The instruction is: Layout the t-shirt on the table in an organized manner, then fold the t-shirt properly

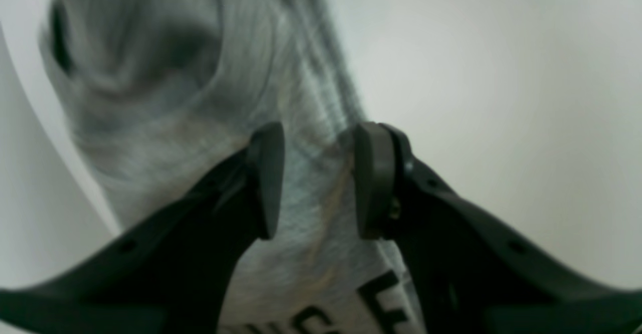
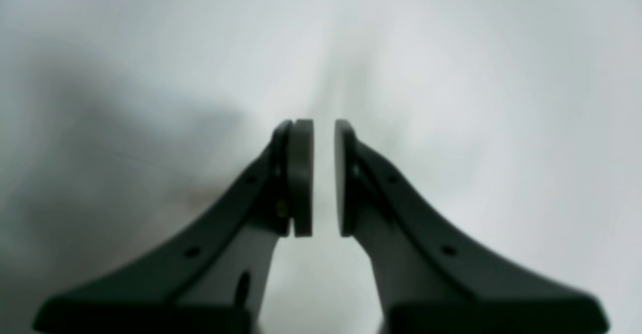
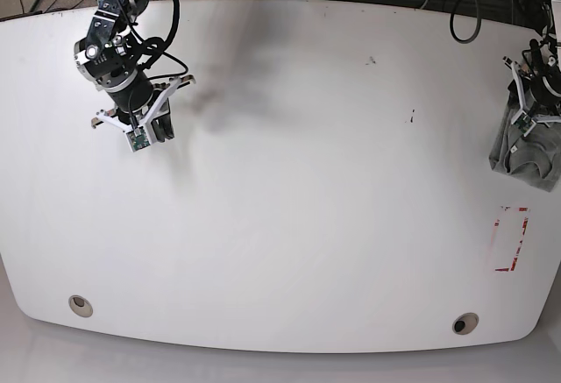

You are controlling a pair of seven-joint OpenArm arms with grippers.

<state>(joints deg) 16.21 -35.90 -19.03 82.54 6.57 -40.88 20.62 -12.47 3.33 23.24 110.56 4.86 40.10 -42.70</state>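
We see the left hand [image 1: 319, 178] poised at the far edge of the white surface [image 3: 289, 181], its two dark fingers [image 1: 266, 178] parted about halfway, with a bunched fold of the heather-grey t-shirt [image 1: 210, 103] running up between them. The cloth fills the gap, but we cannot tell whether the pads are pinching it or only straddling it. Just below the fingers, part of the black block lettering [image 1: 386, 299] shows on the fabric. From the base view, the t-shirt [image 3: 526, 151] lies in a bundle beneath that hand [image 3: 532, 102], draped at the surface's rim, with the red-marked rectangle [image 3: 511, 239] a little nearer the camera.

Well apart, on the opposite side, the right hand [image 2: 324, 178] hovers over bare surface [image 2: 451, 73], its fingers [image 2: 301, 178] drawn nearly together with only a thin slit between the pads and nothing caught in it. A soft shadow [image 3: 223, 67] lies beside that hand [image 3: 145, 129].
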